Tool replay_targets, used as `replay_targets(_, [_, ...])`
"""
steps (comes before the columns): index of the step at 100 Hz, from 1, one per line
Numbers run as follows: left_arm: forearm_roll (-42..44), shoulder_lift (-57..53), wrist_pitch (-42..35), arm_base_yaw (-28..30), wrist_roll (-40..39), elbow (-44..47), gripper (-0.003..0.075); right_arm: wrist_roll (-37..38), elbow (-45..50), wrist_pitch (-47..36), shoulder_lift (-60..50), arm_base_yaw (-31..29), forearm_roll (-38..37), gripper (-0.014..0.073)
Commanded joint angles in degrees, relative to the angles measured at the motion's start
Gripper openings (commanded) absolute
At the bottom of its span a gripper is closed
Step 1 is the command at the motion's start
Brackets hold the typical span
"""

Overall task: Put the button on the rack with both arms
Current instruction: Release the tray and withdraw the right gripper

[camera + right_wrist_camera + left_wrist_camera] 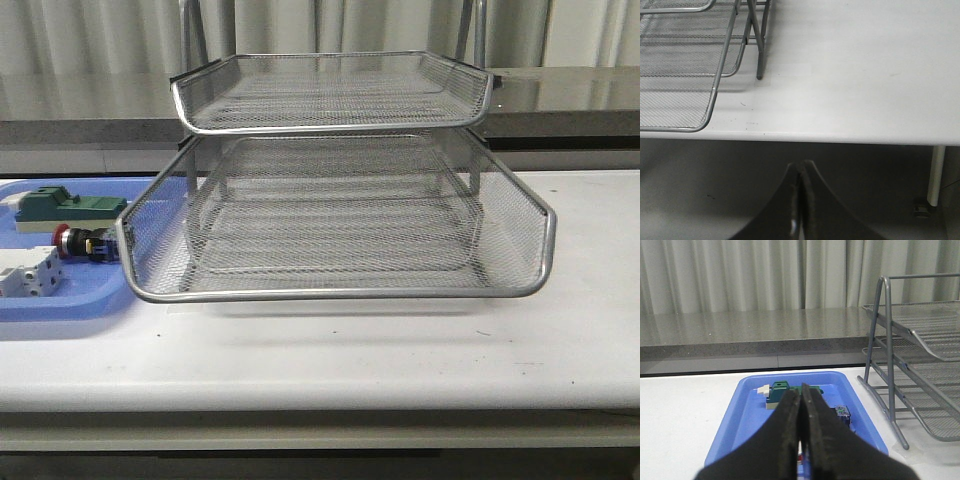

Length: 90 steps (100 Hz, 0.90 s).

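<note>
The button (80,242), with a red head and a black body, lies on its side in the blue tray (90,296) at the table's left, just left of the rack. The silver wire-mesh rack (340,215) stands mid-table with a lower tray slid forward. In the left wrist view my left gripper (801,390) is shut and empty above the blue tray (747,410); the button (842,412) is mostly hidden behind its fingers. My right gripper (800,165) is shut and empty, raised beyond the table's front edge, right of the rack (685,65). Neither arm shows in the front view.
A green block (60,207) and a white terminal block (28,272) share the blue tray with the button. The green block also shows in the left wrist view (777,390). A grey counter ledge (560,100) runs behind the table. A table leg (936,175) stands at the right.
</note>
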Motion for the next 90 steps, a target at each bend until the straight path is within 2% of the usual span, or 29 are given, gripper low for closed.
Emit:
replay_targets(1, [-0.56, -1.86, -4.54, -0.34, -0.60, 2.71, -0.0020, -0.13, -1.92, -3.17, 0.43, -0.12, -0.90, -0.0070])
replay_targets(58, [-0.87, -1.86, -6.02, -0.34, -0.60, 2.44, -0.0020, -0.13, -1.92, -3.17, 0.43, -0.12, -0.90, -0.0070])
replay_targets(67, [-5.00, -1.86, -2.73, -0.34, -0.60, 1.19, -0.0020, -0.13, -1.92, -3.17, 0.43, -0.12, -0.90, -0.0070])
replay_targets(82, [-6.65, 0.36, 5.36, -0.34, -0.60, -3.47, -0.0020, -0.13, -1.92, -3.17, 0.43, -0.12, -0.90, -0.0070])
replay_targets(90, [-8.05, 3.21, 6.56, -0.34, -0.60, -7.19, -0.0020, -0.13, -1.92, -3.17, 0.43, -0.12, -0.90, -0.0070])
